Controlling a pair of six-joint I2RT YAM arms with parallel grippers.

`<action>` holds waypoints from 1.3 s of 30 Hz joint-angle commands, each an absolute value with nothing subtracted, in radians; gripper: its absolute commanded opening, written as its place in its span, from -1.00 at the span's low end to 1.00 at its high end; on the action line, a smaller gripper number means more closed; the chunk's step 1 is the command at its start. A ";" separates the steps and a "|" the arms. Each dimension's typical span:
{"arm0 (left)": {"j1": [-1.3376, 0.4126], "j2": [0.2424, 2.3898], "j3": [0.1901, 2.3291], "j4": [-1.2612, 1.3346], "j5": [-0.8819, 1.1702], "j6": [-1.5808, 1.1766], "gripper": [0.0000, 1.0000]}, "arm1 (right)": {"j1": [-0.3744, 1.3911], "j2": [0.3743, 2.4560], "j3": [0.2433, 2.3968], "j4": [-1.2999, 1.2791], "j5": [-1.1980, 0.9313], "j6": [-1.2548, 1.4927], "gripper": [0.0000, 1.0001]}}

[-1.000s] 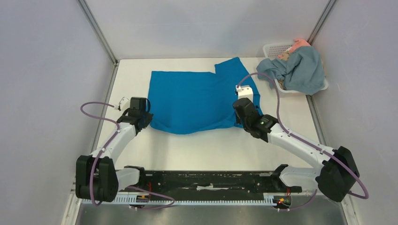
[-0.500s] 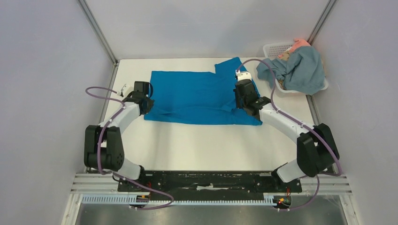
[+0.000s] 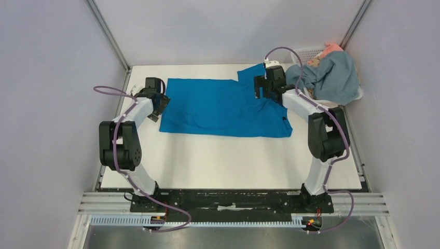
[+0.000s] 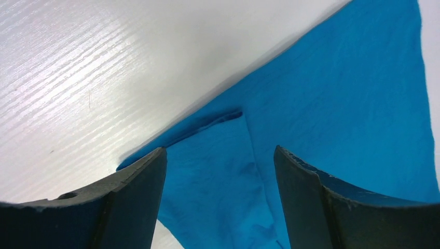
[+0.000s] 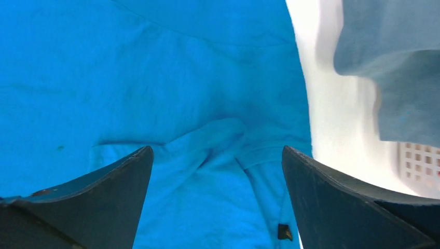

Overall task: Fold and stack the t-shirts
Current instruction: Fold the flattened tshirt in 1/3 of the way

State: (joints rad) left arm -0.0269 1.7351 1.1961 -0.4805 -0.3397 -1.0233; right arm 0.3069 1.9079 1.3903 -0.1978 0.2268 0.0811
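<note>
- Now the cobalt-blue t-shirt (image 3: pixel 223 106) lies flat on the table (image 3: pixel 233 155), across the upper middle of the top view. It is doubled into a wide band, so we judge the first fold done.
- Our left gripper (image 4: pixel 219 155) stands over the shirt's left edge, jaws spread wide and nothing between them. A doubled layer of cloth shows below.
- Our right gripper (image 5: pixel 217 150) sits at the cloth's upper right, also wide open and empty, above a rumpled sleeve seam.
- We think they stand at opposite ends because a hem gripped at both ends lands straight.
- The grey-blue shirt (image 3: pixel 332 75) and salmon-pink cloth (image 3: pixel 332 49) lie heaped in the basket (image 3: pixel 303 53) at upper right, apart from the folding.
</note>
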 commanded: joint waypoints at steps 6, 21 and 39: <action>-0.051 1.698 1.145 -0.325 0.056 -0.874 0.66 | 0.335 1.564 0.939 0.077 -0.103 0.111 0.96; -0.116 1.862 1.025 -0.268 0.205 -0.855 0.68 | 0.365 1.586 0.668 0.138 -0.121 0.245 0.96; -0.309 1.299 0.495 -0.389 0.021 -0.961 0.70 | 0.399 0.893 0.151 -0.162 -0.063 0.450 0.96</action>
